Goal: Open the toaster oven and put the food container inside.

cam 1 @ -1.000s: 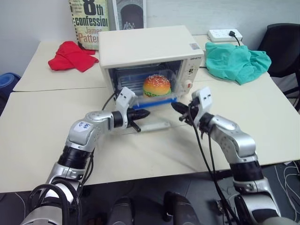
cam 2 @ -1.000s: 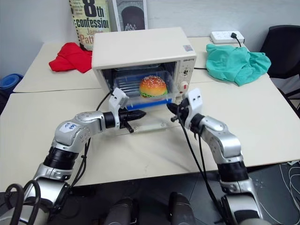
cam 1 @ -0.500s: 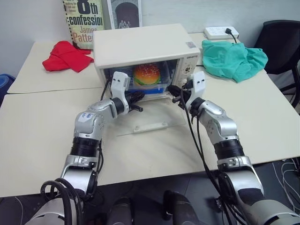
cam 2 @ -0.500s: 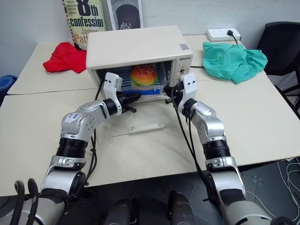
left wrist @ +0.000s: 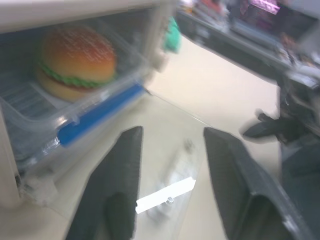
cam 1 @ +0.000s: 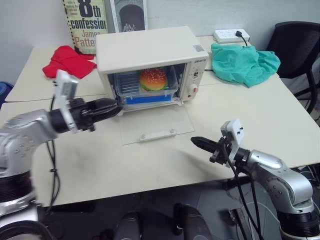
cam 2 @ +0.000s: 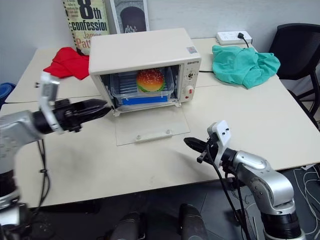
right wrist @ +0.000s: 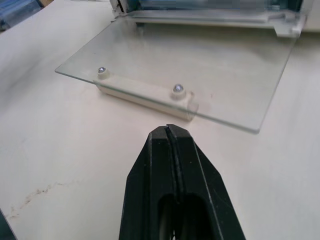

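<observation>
The cream-white toaster oven [cam 1: 150,47] stands at the back middle of the table. Its glass door [cam 1: 156,125] lies dropped flat on the tabletop, white handle [right wrist: 145,92] at the near edge. Inside on the rack sits the clear food container [cam 1: 147,87] with a blue clip strip, holding a toy hamburger [left wrist: 75,60]. My left gripper [cam 1: 116,106] hovers left of the oven mouth, pointing toward it, open and empty; its fingers [left wrist: 127,165] stand apart. Near the table's front right, my right gripper [cam 1: 196,141] is shut and empty, pointing at the door handle from a short way off.
At the back left lies a red cloth [cam 1: 67,60], with a book [cam 1: 85,22] upright behind it. A teal cloth [cam 1: 242,57] and a white power strip [cam 1: 227,35] are at the back right. A black chair [cam 1: 295,45] stands beyond the right edge.
Both arms have drawn back from the oven mouth: the left swung left and up and opened, the right pulled back toward the front edge. The container stays inside.
</observation>
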